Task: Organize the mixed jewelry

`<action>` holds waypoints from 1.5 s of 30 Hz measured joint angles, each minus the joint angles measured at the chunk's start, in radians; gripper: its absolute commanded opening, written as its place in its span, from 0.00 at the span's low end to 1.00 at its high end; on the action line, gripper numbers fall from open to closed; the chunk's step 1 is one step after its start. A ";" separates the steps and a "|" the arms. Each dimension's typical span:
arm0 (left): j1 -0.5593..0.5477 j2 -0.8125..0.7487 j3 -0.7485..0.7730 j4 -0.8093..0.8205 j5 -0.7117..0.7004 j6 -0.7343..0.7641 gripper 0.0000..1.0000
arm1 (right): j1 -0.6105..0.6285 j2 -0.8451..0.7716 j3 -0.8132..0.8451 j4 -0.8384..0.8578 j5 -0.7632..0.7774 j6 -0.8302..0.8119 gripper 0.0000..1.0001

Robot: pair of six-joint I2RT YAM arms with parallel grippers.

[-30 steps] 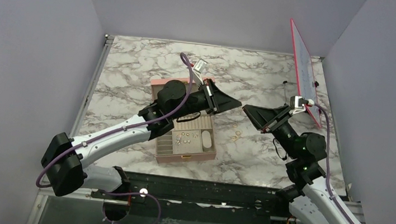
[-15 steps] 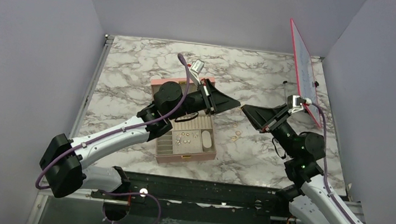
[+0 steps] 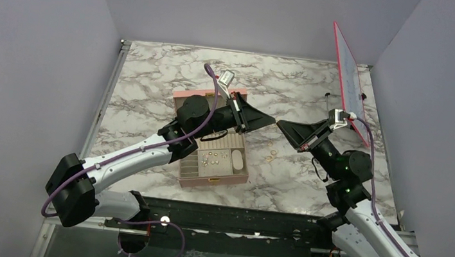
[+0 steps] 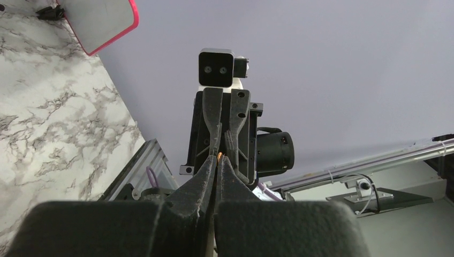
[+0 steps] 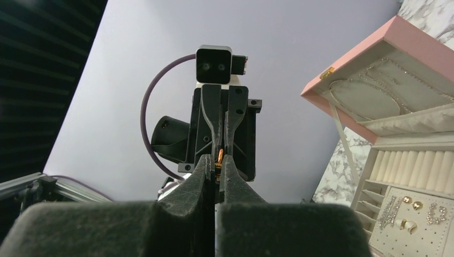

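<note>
Right gripper (image 3: 280,123) tighter against left gripper (image 3: 272,119), gold piece (image 5: 219,156) between, box (image 3: 213,182) beside

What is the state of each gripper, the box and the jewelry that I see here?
left gripper: shut on small gold piece
right gripper: shut on the same piece, tips meeting the left's
pink box: lid open
loose rings: lying on the table, right of the box
pieces in box: resting in the tray compartment

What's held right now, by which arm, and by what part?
A tiny gold piece, pinched mid-air at the meeting tips of the left gripper and right gripper. Too small to tell which part.
</note>
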 measured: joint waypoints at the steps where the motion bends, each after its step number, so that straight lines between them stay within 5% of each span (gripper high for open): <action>1: 0.000 0.000 -0.001 0.000 0.000 0.000 0.09 | 0.000 0.000 0.000 -0.002 0.000 -0.003 0.01; 13: 0.021 -0.056 -0.104 -0.019 -0.045 0.049 0.59 | 0.000 -0.006 0.099 -0.240 0.014 -0.178 0.01; 19: 0.049 -0.177 -0.140 -0.197 -0.192 0.159 0.76 | 0.000 0.063 0.176 -0.402 0.047 -0.355 0.01; 32: 0.052 -0.389 -0.138 -0.587 -0.603 0.443 0.83 | 0.070 0.450 0.317 -0.625 0.171 -0.617 0.01; 45: 0.052 -0.408 -0.136 -0.696 -0.729 0.571 0.84 | 0.327 0.738 0.481 -0.642 0.380 -0.684 0.01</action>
